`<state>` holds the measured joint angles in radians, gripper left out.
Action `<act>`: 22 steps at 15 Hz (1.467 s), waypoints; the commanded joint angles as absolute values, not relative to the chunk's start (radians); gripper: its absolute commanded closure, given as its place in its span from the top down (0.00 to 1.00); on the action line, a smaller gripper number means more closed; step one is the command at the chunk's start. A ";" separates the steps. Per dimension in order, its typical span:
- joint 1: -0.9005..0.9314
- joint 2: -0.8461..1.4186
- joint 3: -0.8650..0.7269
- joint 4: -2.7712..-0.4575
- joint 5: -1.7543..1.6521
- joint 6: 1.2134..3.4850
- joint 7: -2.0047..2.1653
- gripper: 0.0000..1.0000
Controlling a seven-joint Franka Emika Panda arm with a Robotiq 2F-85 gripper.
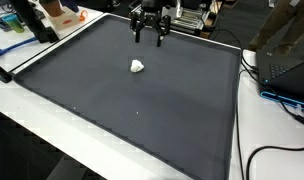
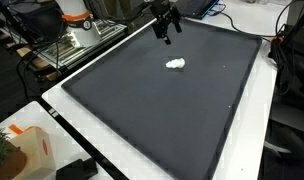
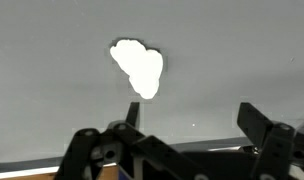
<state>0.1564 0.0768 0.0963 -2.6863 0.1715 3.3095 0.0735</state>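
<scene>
A small white crumpled object (image 1: 138, 67) lies on the dark grey mat (image 1: 142, 110); it also shows in the other exterior view (image 2: 176, 64) and in the wrist view (image 3: 140, 67). My gripper (image 1: 150, 36) hangs above the mat's far edge, behind the white object and apart from it. It shows in the other exterior view too (image 2: 166, 31). In the wrist view its two fingers (image 3: 192, 118) are spread wide with nothing between them. The white object lies ahead of the left finger.
The mat covers a white table (image 1: 32, 130). Cables and a dark device (image 1: 287, 70) lie at one side. Clutter and a wire rack (image 2: 77, 40) stand beyond the mat's edge. An orange-white item (image 2: 22, 150) sits at the near corner.
</scene>
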 commanded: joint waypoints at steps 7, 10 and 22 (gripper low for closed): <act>0.118 0.069 0.088 -2.610 0.129 3.160 0.083 1.00; 0.110 0.073 0.088 -2.565 0.118 3.062 0.080 1.00; 0.101 0.107 0.062 -2.366 0.038 2.743 0.115 1.00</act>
